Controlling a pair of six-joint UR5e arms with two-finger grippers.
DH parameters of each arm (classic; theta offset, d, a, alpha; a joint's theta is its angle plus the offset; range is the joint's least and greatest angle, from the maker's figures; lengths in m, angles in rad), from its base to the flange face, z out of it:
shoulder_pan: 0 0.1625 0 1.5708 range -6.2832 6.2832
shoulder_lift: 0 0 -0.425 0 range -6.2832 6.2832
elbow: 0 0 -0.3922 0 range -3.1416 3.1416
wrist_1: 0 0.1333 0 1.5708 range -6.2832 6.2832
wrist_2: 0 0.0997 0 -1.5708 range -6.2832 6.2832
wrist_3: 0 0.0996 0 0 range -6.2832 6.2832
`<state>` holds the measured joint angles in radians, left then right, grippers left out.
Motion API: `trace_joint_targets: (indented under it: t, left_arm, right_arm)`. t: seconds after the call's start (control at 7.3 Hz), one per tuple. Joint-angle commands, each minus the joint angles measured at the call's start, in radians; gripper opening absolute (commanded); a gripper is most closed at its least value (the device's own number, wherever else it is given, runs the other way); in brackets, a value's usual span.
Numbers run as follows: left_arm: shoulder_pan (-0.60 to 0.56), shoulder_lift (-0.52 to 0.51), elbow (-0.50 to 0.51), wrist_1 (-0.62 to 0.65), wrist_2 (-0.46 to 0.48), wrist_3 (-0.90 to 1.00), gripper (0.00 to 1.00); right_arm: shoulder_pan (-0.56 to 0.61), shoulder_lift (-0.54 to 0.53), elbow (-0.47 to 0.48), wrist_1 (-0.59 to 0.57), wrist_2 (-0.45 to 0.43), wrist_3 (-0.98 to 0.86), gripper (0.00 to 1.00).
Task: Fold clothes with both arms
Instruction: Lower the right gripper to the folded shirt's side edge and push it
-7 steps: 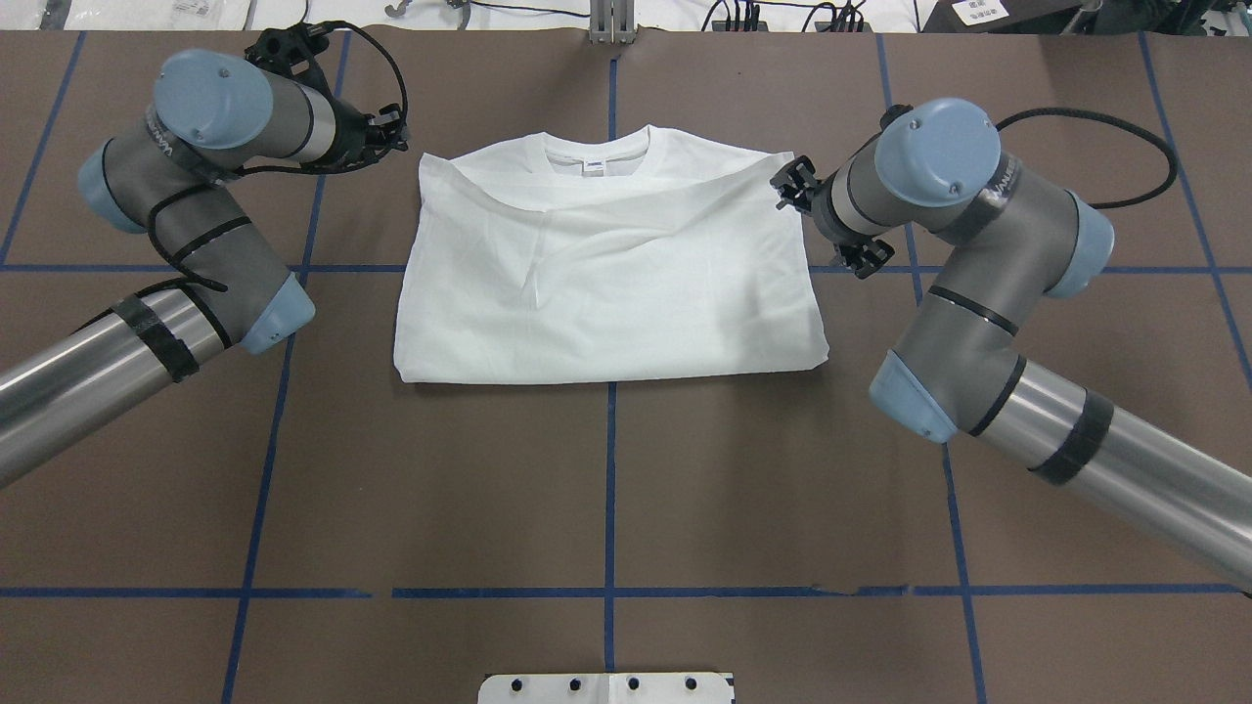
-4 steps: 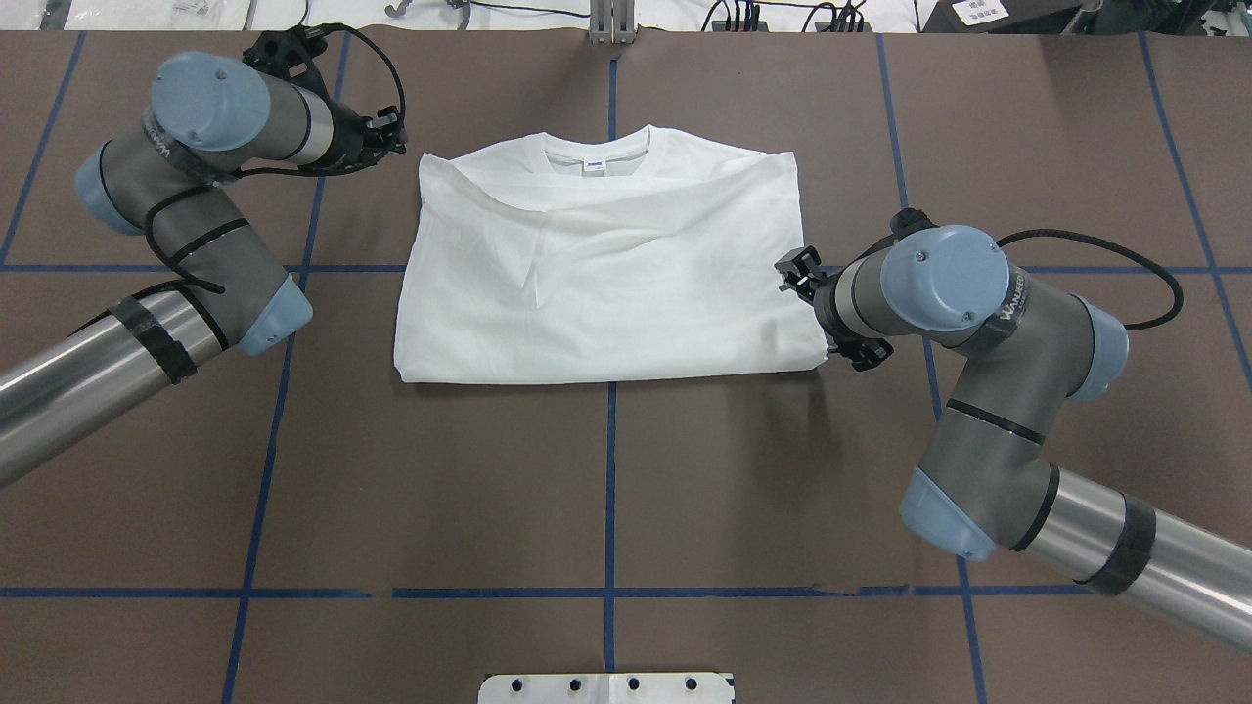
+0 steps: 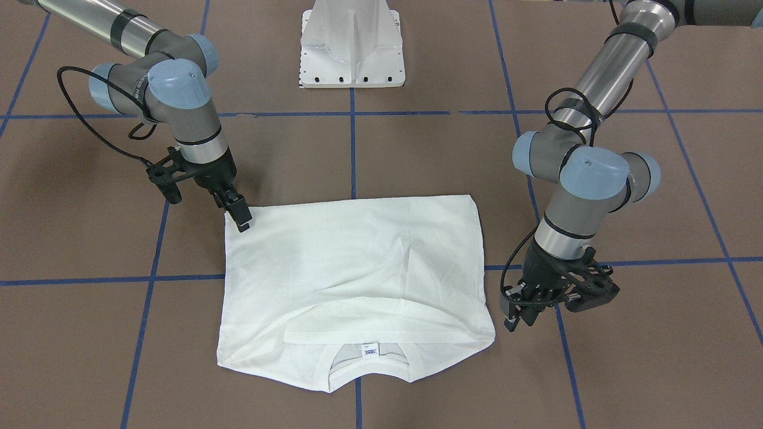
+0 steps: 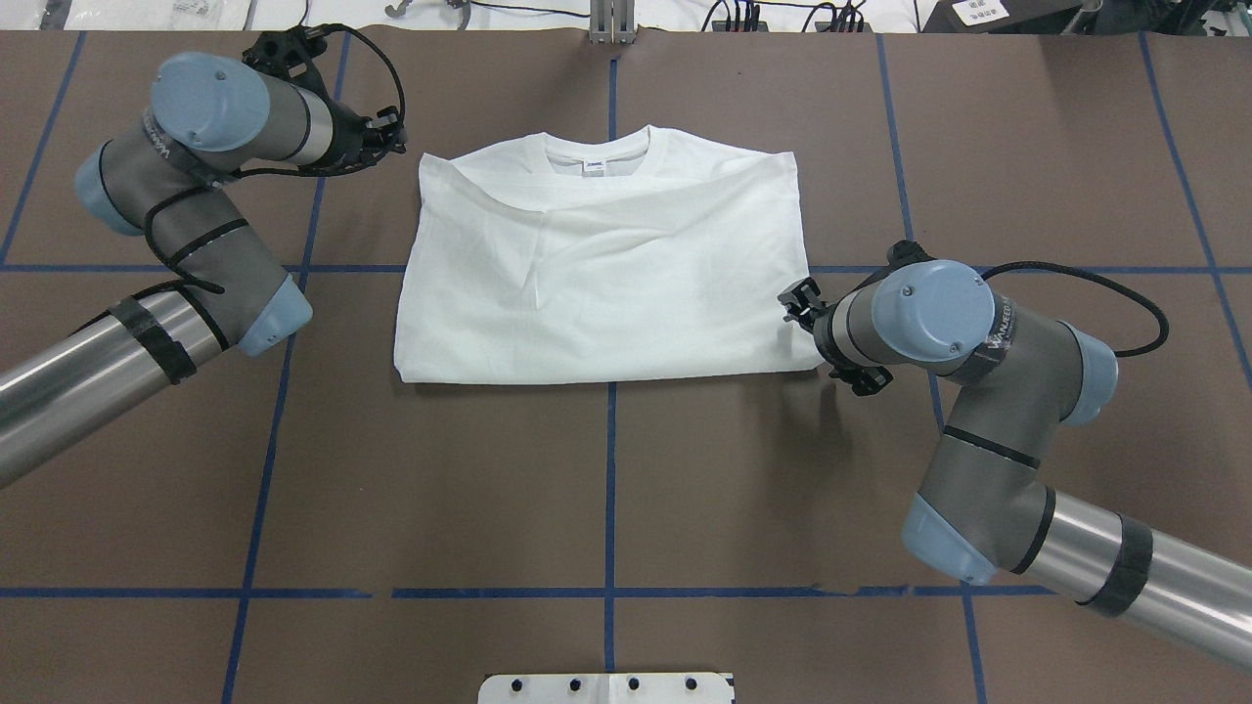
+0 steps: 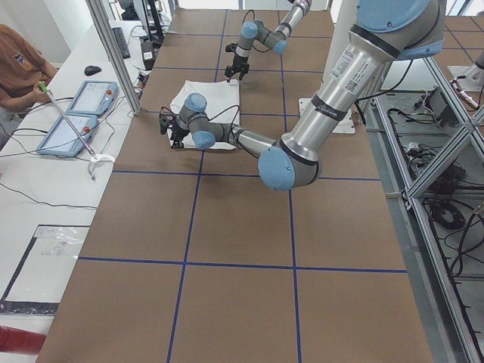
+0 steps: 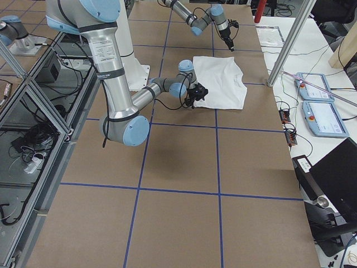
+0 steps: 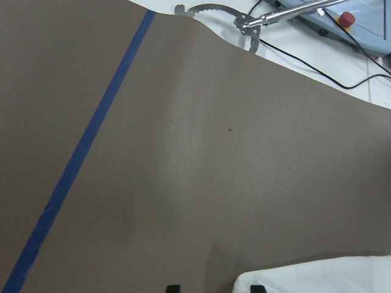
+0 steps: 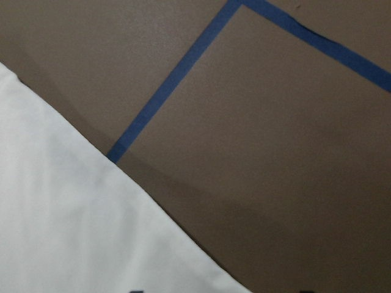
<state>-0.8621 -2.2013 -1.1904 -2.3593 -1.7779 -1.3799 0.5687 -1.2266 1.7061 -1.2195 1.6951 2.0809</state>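
Observation:
The white T-shirt lies folded on the brown table, collar and neck label on the side away from me; its printed text is hidden. My left gripper hangs just outside the shirt's far left corner. In the left wrist view its fingertips stand apart, with the shirt corner beside them. My right gripper points down at the shirt's near right corner, and in its wrist view the shirt edge runs between the spread tips. Both grippers are open and hold nothing.
The white pedestal base stands at my side of the table. Blue tape lines grid the brown surface. Tablets and a seated person are past the far table edge. A metal tool lies beyond that edge.
My right arm has moved from the shirt's far right shoulder corner back along the right edge to its near right corner. The left arm has barely moved. The shirt has not shifted.

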Motion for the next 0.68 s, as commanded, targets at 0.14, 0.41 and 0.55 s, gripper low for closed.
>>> trace_joint_targets:
  t: [0.14,0.41,0.55]
  left_arm:
    - [0.0,-0.002,0.0,0.002,0.0,-0.001,0.49]
    - [0.0,-0.002,-0.002,0.002,0.0,-0.001,0.49]
    - [0.0,0.0,-0.012,0.005,-0.008,-0.001,0.49]
  right_arm:
    - [-0.001,-0.019,0.012,0.0,0.0,0.01,0.0]
    - [-0.003,-0.03,0.073,-0.017,0.008,0.011,0.0]
    - [-0.039,-0.08,0.157,-0.055,0.006,0.025,0.0]
